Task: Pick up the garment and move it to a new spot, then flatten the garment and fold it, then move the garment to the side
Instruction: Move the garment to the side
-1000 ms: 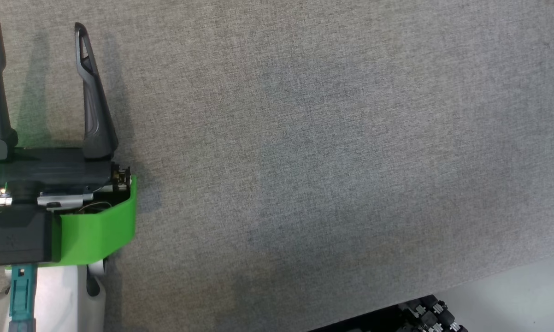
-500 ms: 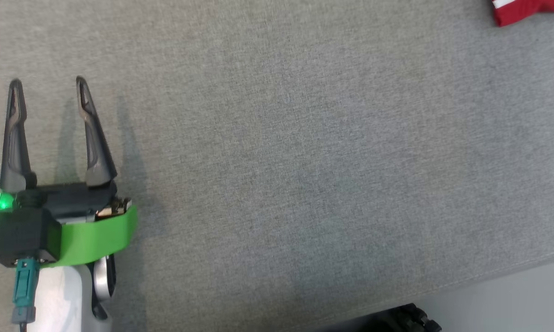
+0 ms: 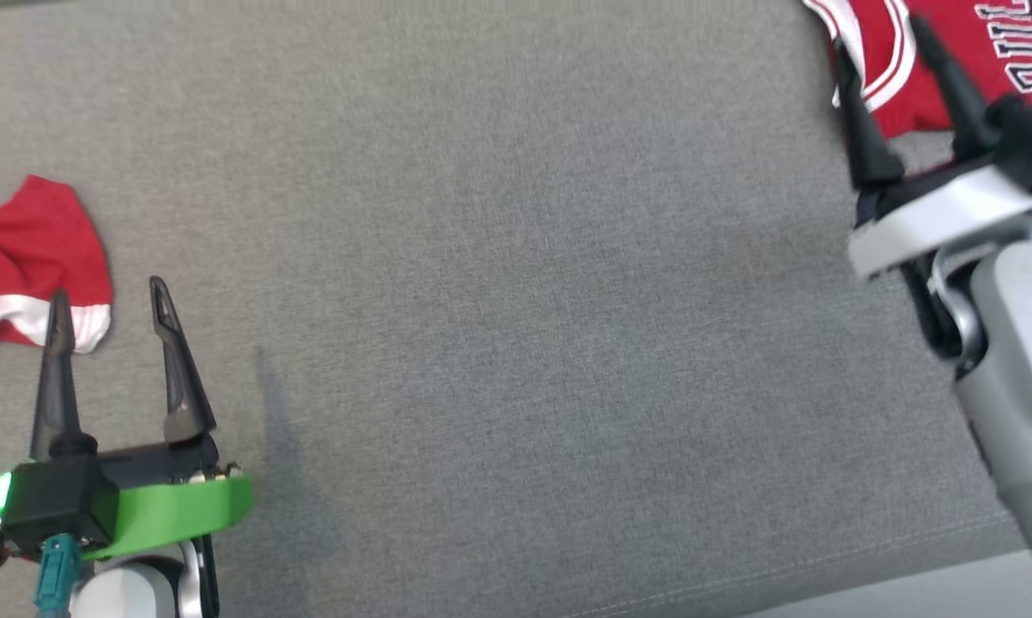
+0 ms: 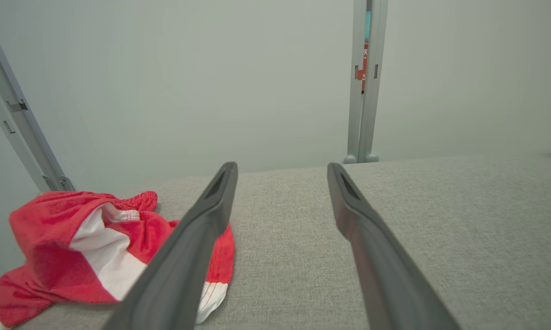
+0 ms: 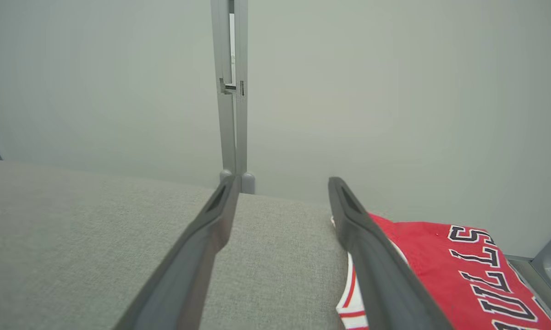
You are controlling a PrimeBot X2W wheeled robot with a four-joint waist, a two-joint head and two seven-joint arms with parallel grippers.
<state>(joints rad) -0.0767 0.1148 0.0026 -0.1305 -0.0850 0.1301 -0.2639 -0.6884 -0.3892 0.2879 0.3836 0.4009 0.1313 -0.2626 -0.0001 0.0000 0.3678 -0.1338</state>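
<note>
My left gripper (image 3: 106,290) and right gripper (image 3: 878,39) both spread, empty; crumpled red garment (image 3: 27,240) looks light and floppy, I'd pinch its raised fold.

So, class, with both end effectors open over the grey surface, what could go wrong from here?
Two red garments lie here: a crumpled garment by the left end effector, a lettered jersey by the right end effector; either could be grabbed by mistake. The crumpled garment is bunched, so a pinch may catch one layer only.
</note>
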